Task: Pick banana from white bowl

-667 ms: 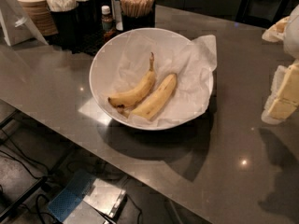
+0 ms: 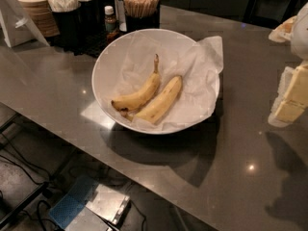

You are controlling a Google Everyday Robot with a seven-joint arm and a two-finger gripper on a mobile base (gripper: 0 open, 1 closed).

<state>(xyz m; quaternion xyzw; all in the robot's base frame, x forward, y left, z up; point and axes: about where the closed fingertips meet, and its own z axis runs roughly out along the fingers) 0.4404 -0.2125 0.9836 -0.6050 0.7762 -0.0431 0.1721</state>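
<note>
The white bowl (image 2: 103,61), lined with crumpled white paper, stands on the grey counter. Two bananas lie side by side in it. The banana (image 2: 161,100) is the straighter one on the right, with a short blunt stem end pointing up right. The more curved banana (image 2: 140,94) with a long thin stem lies touching it on the left. My gripper (image 2: 290,96), cream and white, hangs at the right edge of the view, to the right of the bowl and apart from it, above the counter.
The counter (image 2: 231,177) runs diagonally, with its front edge to the lower left. Behind the bowl stand black holders with stir sticks (image 2: 141,3), a small bottle (image 2: 110,17), napkins and stacked cups (image 2: 36,4). Floor and cables lie below the edge.
</note>
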